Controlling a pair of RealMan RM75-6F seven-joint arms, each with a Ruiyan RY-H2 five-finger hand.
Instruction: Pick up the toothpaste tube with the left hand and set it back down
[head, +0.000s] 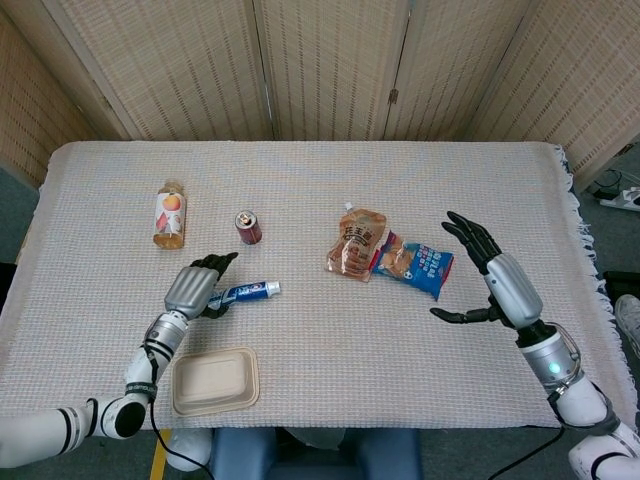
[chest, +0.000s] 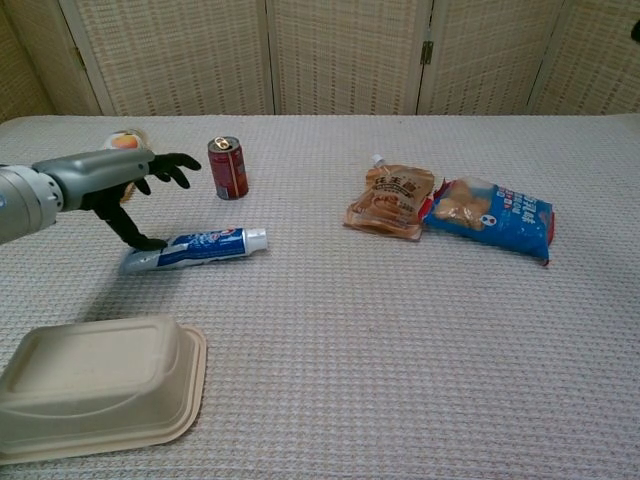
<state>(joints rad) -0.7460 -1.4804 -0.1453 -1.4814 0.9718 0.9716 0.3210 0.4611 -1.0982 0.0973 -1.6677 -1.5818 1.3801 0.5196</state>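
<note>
Now the toothpaste tube (chest: 193, 248) lies on the bench (chest: 400, 320); the left hand (chest: 125, 185) is spread above its tail, holding nothing. Probably only withdrawing remains.

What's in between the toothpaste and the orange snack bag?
Nothing. In the chest view, only bare tablecloth lies between the toothpaste tube and the orange snack pouch. The red can stands farther back, off that line.
</note>
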